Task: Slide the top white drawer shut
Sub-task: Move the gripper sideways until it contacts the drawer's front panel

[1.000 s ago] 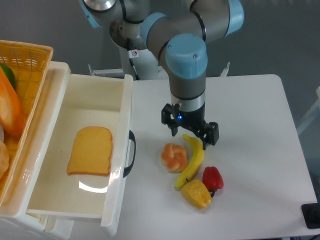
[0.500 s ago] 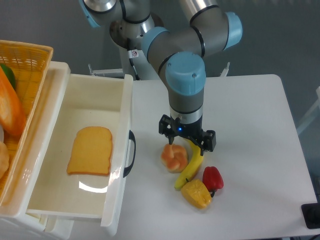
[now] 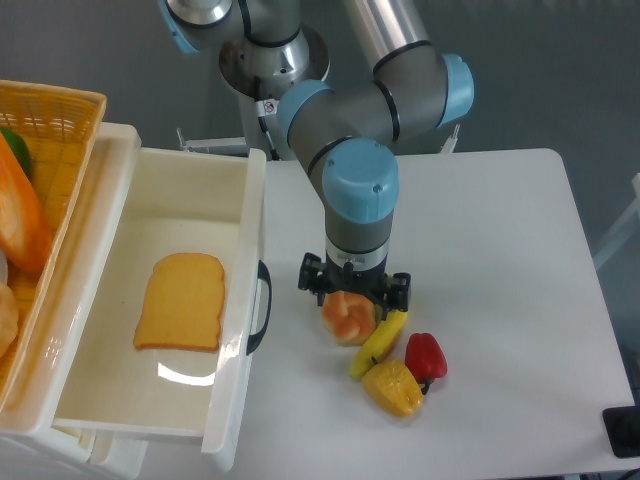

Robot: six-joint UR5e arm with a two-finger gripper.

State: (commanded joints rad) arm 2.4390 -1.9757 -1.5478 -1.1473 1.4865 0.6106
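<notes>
The top white drawer (image 3: 160, 330) stands pulled far out to the right from the white cabinet at the left. Its curved black handle (image 3: 262, 308) faces the table. A slice of toast (image 3: 182, 301) lies inside it. My gripper (image 3: 354, 290) hangs over the table to the right of the handle, high above a bread roll (image 3: 347, 316). It is apart from the drawer. The fingers are open.
A banana (image 3: 380, 343), a red pepper (image 3: 426, 359) and a yellow pepper (image 3: 391, 387) lie beside the roll. An orange wicker basket (image 3: 40, 150) with food sits on top of the cabinet at the far left.
My gripper has moved left and down toward the front, from above the banana to above the bread roll, nearer the drawer handle. The drawer has not moved.
</notes>
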